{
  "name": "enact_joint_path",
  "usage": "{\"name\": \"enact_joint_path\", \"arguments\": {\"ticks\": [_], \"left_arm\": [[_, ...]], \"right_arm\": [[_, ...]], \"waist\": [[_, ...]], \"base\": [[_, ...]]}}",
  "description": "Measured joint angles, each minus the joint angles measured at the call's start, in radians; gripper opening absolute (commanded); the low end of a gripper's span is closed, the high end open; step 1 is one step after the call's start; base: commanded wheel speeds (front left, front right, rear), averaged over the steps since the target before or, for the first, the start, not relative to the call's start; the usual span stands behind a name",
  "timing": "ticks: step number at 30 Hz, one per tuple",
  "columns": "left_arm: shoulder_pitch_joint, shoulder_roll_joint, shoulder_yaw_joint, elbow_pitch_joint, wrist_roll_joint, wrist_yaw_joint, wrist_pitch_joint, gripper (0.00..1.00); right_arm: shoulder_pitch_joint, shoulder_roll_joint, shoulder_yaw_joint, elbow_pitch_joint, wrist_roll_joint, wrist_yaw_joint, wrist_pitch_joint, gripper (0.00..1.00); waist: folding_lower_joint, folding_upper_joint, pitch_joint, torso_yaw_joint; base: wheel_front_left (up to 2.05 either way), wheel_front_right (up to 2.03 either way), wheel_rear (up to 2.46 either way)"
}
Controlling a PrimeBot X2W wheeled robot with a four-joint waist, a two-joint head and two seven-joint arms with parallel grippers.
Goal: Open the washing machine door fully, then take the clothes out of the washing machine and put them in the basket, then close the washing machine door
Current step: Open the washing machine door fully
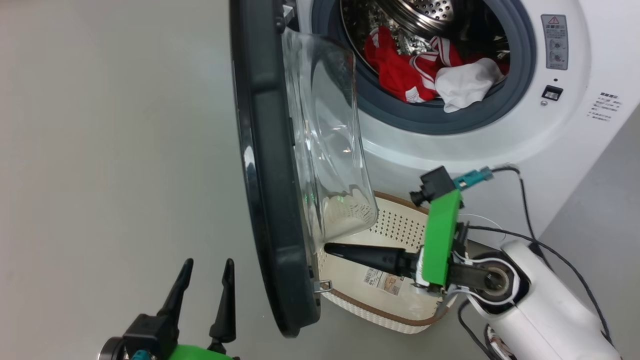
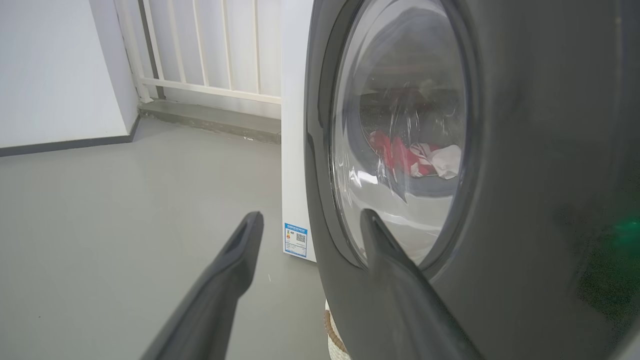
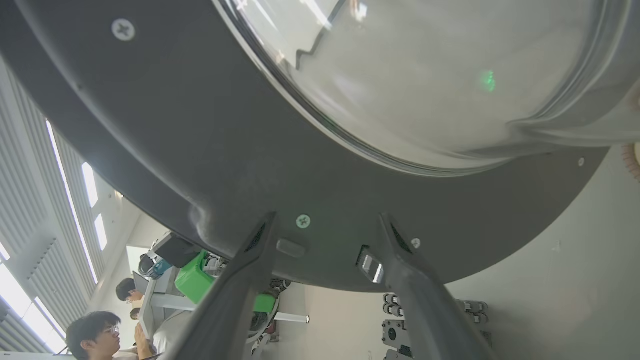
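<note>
**A:** Seven o'clock, the left gripper [image 1: 209, 262]: fingers spread wide, nothing between them, just beside the outer face of the washing machine door [image 1: 270, 175].

**B:** And that door stands edge-on, running twelve to six!

**A:** Right of it, at five o'clock, the right gripper [image 1: 332, 249]: fingers apart, empty, tips near the door's inner ring, above the basket [image 1: 400, 227].

**B:** The clothes [image 1: 420, 75]?

**A:** One o'clock, red and white, heaped inside the washing machine [image 1: 575, 130], the white piece draped onto the grey gasket.
</note>
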State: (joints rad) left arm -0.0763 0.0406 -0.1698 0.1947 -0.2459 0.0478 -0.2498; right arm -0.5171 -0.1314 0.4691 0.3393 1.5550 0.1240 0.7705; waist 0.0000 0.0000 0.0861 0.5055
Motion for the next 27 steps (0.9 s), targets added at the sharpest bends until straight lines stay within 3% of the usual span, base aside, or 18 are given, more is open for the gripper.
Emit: {"name": "enact_joint_path", "arguments": {"ticks": [11,18,27], "left_arm": [[0.033,0.000,0.028,0.009,0.003,-0.005,0.000,1.00],[0.037,0.000,0.042,0.011,0.017,-0.013,0.000,1.00],[0.045,0.000,0.062,0.011,0.018,-0.014,0.000,1.00]], "right_arm": [[0.131,-0.116,0.006,0.032,-0.130,0.000,-0.198,1.00],[0.202,-0.166,0.009,0.045,-0.141,0.000,-0.333,1.00],[0.232,-0.234,0.103,0.040,-0.225,0.000,-0.531,1.00]], "waist": [[0.0000,0.0000,-0.026,-0.042],[0.0001,0.0000,-0.044,-0.060],[0.0000,0.0000,-0.043,-0.088]], "base": [[0.00,0.00,0.00],[0.00,0.00,0.00],[0.00,0.00,0.00]]}}
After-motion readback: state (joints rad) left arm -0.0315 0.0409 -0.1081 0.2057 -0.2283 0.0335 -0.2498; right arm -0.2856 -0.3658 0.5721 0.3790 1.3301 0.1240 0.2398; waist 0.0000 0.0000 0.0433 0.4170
